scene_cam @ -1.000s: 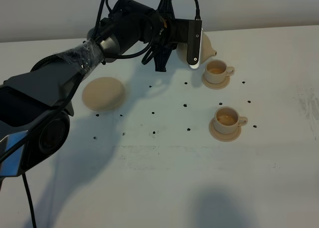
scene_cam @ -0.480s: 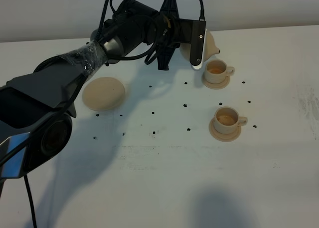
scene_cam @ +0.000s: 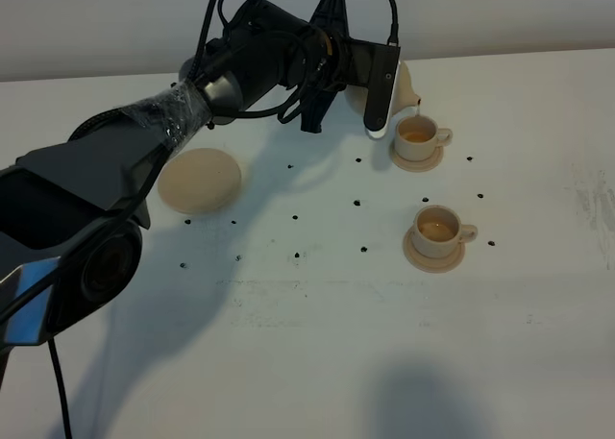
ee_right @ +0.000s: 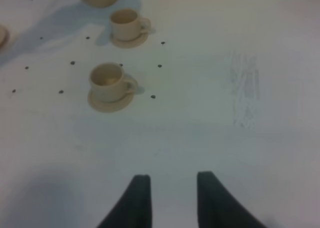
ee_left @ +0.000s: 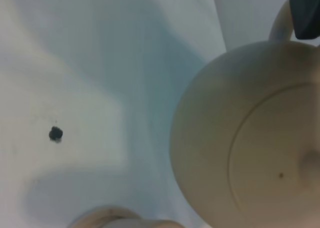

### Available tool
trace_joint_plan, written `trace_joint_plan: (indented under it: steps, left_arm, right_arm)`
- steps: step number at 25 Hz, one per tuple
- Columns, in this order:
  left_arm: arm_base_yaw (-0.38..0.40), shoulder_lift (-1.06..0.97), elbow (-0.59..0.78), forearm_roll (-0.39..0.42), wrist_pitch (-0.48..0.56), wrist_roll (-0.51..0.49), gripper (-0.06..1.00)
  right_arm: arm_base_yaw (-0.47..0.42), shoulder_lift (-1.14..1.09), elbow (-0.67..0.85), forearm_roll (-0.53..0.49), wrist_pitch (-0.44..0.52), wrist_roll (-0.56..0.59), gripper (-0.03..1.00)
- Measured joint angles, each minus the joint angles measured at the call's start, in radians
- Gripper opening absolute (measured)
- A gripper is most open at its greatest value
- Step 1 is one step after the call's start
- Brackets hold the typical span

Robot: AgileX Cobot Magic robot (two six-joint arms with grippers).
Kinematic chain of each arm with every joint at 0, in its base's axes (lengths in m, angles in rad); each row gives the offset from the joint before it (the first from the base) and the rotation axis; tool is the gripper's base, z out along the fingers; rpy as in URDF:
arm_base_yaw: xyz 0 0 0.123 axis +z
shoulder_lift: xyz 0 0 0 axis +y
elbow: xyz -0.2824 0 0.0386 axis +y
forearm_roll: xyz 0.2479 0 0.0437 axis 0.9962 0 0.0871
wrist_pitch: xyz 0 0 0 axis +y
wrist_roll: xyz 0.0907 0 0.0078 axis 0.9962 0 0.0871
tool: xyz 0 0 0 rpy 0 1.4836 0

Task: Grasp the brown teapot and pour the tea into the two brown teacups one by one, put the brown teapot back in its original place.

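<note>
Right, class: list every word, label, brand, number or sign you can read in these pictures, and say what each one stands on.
None: no readable text anywhere.
The brown teapot, far teacup, near teacup, wide saucer and table are all plain.
The small black dots on the table are marks, not characters.

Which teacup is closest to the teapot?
The back teacup, right by the brown teapot's spout; the front teacup sits well away from it.
</note>
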Motion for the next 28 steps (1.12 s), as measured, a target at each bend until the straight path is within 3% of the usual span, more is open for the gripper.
trace_joint_plan:
  steps: [7, 28]
  left_arm:
    - [-0.007, 0.000, 0.000, 0.004, -0.005, 0.093, 0.09]
    - [-0.009, 0.000, 0.000, 0.026, -0.014, 0.155, 0.09]
  right_arm:
    - [0.000, 0.000, 0.000, 0.000, 0.000, 0.000, 0.22]
    - [0.000, 0.000, 0.000, 0.000, 0.000, 0.000, 0.22]
